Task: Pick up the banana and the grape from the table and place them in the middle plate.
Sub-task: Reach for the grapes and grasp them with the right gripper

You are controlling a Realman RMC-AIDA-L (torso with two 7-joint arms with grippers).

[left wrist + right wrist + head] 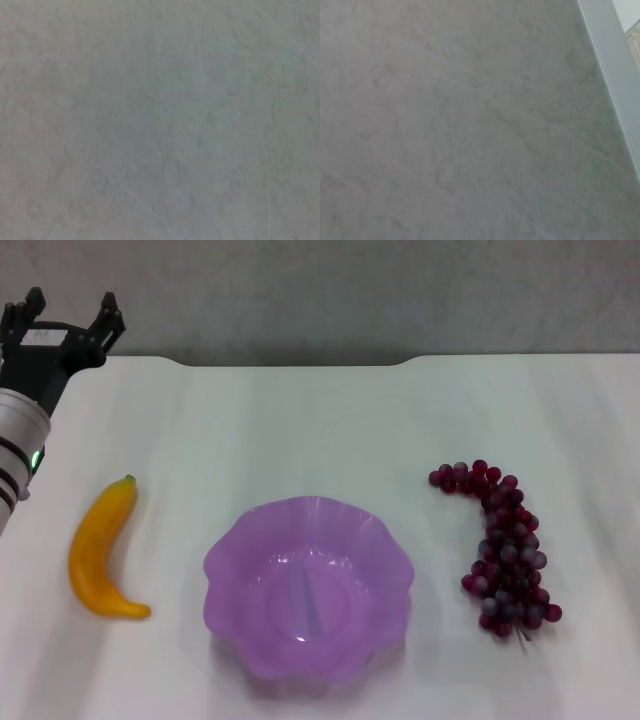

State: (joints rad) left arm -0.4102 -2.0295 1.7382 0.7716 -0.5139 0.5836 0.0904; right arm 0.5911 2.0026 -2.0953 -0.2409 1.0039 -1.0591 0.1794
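My left gripper (62, 318) hangs with jaws apart and empty, well beyond the plate (385, 540) at the table's (300, 430) far left corner. The banana (100, 552) lies just left of the plate, the grapes (507, 552) right. I should descend across the banana's middle.

yellow-orange banana (100, 553), dark red grape (505, 550), translucent purple middle plate (232, 565).

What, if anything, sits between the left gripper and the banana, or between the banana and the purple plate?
Nothing visible. Bare table lies between the left gripper, at the far left edge, and the banana. The middle plate, empty, sits beside the banana with only bare table between.
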